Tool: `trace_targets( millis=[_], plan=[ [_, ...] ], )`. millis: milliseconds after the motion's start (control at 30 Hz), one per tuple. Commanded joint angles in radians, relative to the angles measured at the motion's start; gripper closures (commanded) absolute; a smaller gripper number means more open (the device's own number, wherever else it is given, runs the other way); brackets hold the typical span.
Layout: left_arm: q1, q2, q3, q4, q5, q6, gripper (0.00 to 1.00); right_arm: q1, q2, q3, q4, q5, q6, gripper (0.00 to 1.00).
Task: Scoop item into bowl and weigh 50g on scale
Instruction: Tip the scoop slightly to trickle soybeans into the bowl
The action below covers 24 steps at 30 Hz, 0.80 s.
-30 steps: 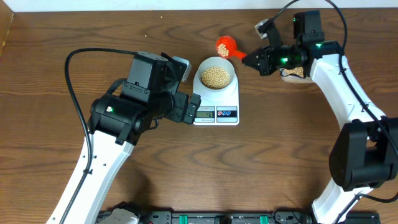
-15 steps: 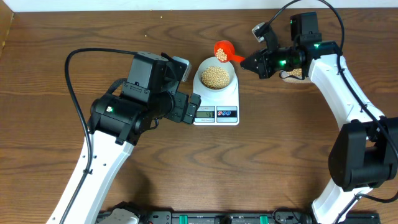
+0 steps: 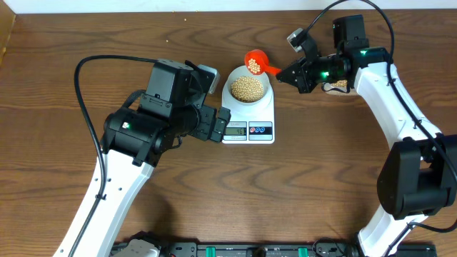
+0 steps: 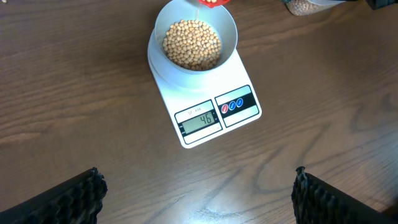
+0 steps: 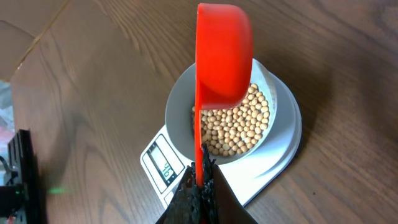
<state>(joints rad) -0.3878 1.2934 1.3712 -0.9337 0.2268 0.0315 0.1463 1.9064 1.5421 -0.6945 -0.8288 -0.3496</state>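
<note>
Many tan beans (image 4: 191,43) fill the pale bowl (image 4: 227,30) on the white scale (image 4: 205,88), its display (image 4: 200,119) reading 46, while the right gripper (image 5: 200,180) has its jaws clenched on a red scoop (image 5: 224,56) tipped over the bowl's rim and the left gripper (image 4: 198,186) hangs above the table (image 4: 74,93) near the scale, jaws released.

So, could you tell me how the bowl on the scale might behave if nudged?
The bowl rests on the smooth white scale, so it would probably slide rather than tip. The beans fill its lower part, so it is likely bottom-heavy and steady. Being round, they would probably roll and shift inside.
</note>
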Motion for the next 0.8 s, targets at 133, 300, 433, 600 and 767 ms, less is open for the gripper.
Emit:
trace_targets(
  millis=[133, 300, 433, 600, 767],
  plan=[
    [0.004, 0.005, 0.005, 0.0, -0.01, 0.017, 0.02, 0.029, -0.034, 0.021, -0.002, 0.042, -0.048, 0.99],
    [0.004, 0.005, 0.005, 0.0, -0.01, 0.017, 0.02, 0.037, -0.034, 0.021, -0.001, 0.041, -0.048, 0.99],
    [0.004, 0.005, 0.005, 0.0, -0.01, 0.017, 0.02, 0.037, -0.034, 0.021, -0.001, 0.042, -0.048, 0.99],
    [0.004, 0.005, 0.005, 0.0, -0.01, 0.017, 0.02, 0.038, -0.034, 0.021, 0.0, 0.067, -0.056, 0.99],
    [0.004, 0.005, 0.005, 0.0, -0.01, 0.017, 0.02, 0.039, -0.034, 0.021, 0.0, 0.068, -0.095, 0.99]
  ],
)
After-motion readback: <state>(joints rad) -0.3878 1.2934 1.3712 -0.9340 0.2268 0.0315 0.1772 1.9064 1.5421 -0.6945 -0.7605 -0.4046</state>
